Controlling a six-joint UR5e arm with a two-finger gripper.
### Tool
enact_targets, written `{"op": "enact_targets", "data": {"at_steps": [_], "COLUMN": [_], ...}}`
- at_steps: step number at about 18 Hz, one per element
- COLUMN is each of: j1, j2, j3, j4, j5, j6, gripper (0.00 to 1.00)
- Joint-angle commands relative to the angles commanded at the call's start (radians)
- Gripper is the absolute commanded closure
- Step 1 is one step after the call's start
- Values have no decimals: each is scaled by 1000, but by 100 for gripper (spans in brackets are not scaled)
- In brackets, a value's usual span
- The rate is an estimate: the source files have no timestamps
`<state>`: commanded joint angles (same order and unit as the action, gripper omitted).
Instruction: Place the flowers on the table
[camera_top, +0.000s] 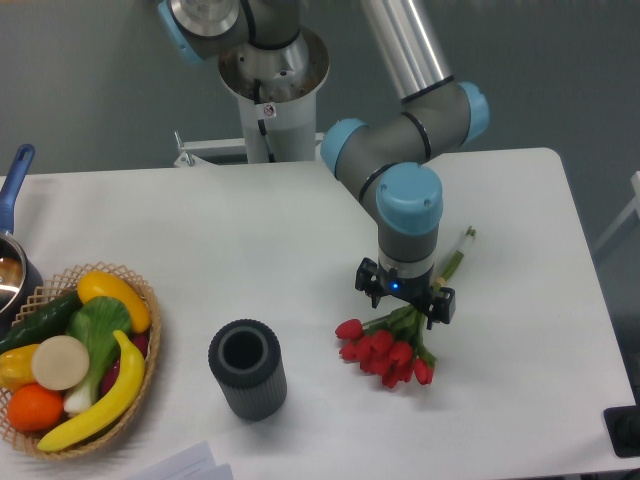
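Note:
The flowers (388, 352), a bunch of red tulips with green stems, lie on the white table (250, 230) right of centre. The heads point to the front left and the stem ends (462, 243) point to the back right. My gripper (405, 297) points straight down over the middle of the stems. Its black fingers (368, 280) stand spread out on either side of the stems, so it looks open. The wrist hides the fingertips and the part of the stems below them.
A dark ribbed cylindrical vase (247, 368) stands upright left of the flowers. A wicker basket (140, 290) of fruit and vegetables sits at the front left. A pot with a blue handle (14, 180) is at the left edge. The arm's base (272, 90) stands behind the table.

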<state>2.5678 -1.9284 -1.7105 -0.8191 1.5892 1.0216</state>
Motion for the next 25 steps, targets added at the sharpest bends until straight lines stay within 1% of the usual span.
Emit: {"op": "enact_targets", "data": {"at_steps": [2, 3, 5, 8, 9, 11, 12, 13, 14, 15, 18, 20, 25], "j1": [26, 35, 58, 124, 147, 184, 202, 234, 255, 279, 343, 365, 377], "j2": [34, 46, 80, 132, 155, 192, 209, 233, 249, 267, 328, 350, 356], "j3": [20, 28, 32, 38, 45, 64, 80, 103, 115, 117, 101, 100, 100], "j4": [-12, -14, -40, -96, -127, -222, -274, -352, -395, -422, -446, -472, -472], "j5": [-5, -6, -17, -116, -139, -149, -149, -161, -178, -198, -238, -238, -258], "j6": [6, 23, 79, 171, 220, 317, 359, 411, 446, 487, 573, 600, 600], "gripper": [0, 0, 0, 0, 0, 0, 0, 0, 0, 0, 0, 0, 0]}}
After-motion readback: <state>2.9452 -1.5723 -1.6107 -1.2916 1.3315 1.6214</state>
